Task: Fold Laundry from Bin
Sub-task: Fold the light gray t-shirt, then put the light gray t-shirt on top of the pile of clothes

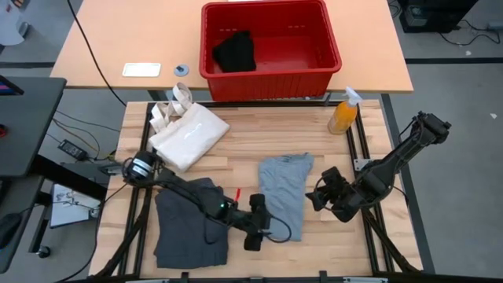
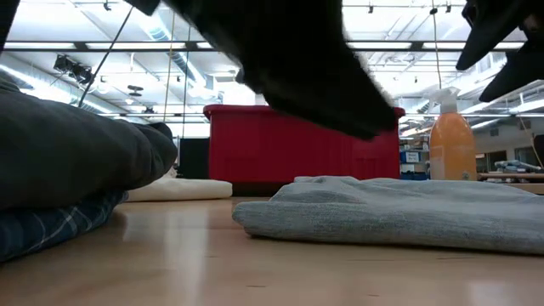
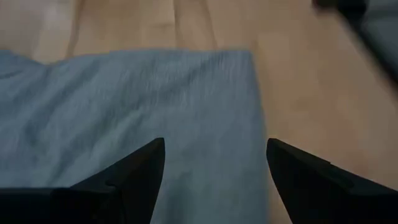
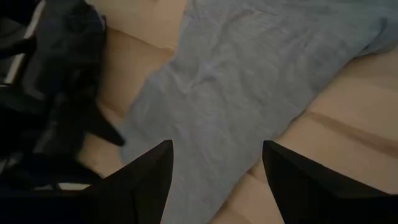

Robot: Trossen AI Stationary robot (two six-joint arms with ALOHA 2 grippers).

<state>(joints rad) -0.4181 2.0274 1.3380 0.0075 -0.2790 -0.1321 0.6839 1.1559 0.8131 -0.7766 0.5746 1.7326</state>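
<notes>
Pincers (image 3: 214, 168) (image 4: 214, 168) agape — empty, above light grey piece (image 1: 284, 189)

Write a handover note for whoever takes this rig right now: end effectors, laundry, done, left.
Left end effector: open, empty, at the light grey piece's left edge.
Right end effector: open, empty, at its right edge.
Light grey piece lies flat mid-table, not fully folded.
Charcoal piece sits folded on the plaid shirt, front left.
Black piece is in the bin.
Done: two stacked. Left: fold the grey one, then the black one.
</notes>
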